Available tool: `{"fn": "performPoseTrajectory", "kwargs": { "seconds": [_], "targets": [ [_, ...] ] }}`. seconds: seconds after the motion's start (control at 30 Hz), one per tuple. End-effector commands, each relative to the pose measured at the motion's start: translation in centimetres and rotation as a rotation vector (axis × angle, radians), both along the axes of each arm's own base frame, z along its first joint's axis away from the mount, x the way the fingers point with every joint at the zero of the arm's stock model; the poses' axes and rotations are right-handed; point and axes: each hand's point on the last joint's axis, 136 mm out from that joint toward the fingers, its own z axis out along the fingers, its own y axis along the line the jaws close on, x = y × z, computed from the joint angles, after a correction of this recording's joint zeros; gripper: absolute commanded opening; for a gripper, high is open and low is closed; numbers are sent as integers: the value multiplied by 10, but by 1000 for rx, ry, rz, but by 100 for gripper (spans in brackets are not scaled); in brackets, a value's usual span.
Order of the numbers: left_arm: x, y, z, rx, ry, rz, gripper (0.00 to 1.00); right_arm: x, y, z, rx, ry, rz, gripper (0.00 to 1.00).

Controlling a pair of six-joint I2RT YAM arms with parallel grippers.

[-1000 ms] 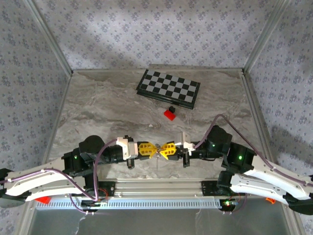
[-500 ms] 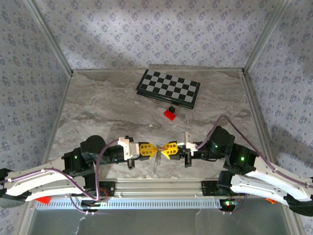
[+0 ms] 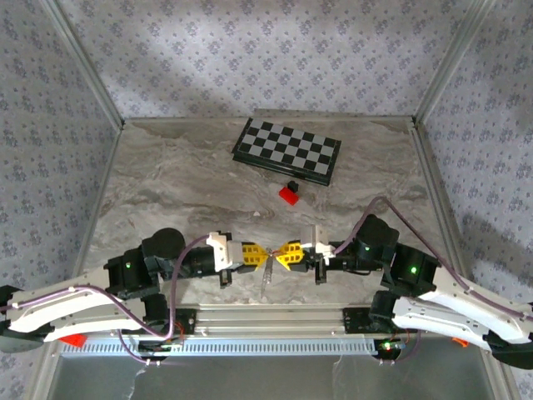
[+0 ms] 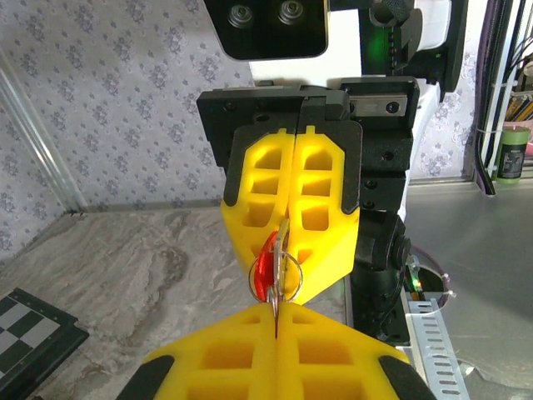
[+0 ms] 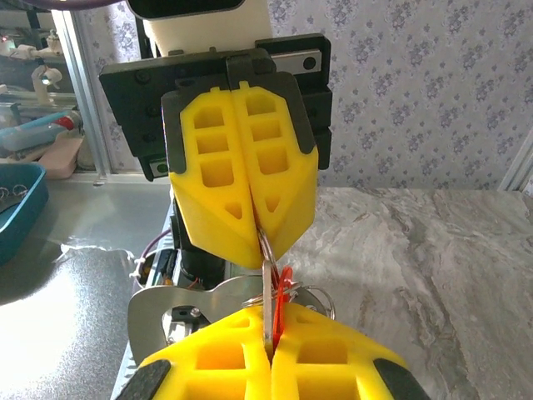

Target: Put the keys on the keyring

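Right tool (image 5: pixel 269 335), likely gripping key (image 5: pixel 284 290); marbled table (image 3: pixel 166 192).

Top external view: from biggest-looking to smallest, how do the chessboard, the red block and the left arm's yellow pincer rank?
1. Black-and-white checkered chessboard.
2. Left yellow pincer, though it is likely nearer the camera.
3. Small red block.

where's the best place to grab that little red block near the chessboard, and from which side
Grip the red block across its red body's sides, coming straight down. It lies flat on the table with bare marble around it; the black piece sits at its far end by the chessboard, so that end is probably poorer to pinch.
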Motion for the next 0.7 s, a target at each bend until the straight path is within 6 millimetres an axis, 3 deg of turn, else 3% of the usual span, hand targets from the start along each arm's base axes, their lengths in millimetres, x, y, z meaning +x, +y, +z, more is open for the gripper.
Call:
{"fn": "performPoseTrajectory", "kwargs": {
  "seconds": [0.0, 0.3, 0.67],
  "targets": [
    [-4, -1, 16, -28, -8, -24, 0, 5, -1, 23, 38, -42, -22, 4],
    [1, -5, 9, 25, -13, -7, 0, 6, -1, 23, 14, -55, -25, 5],
    [14, 1, -17, 133, -6, 75, 0, 32, -14, 12, -121, -55, -185, 3]
  ]
}}
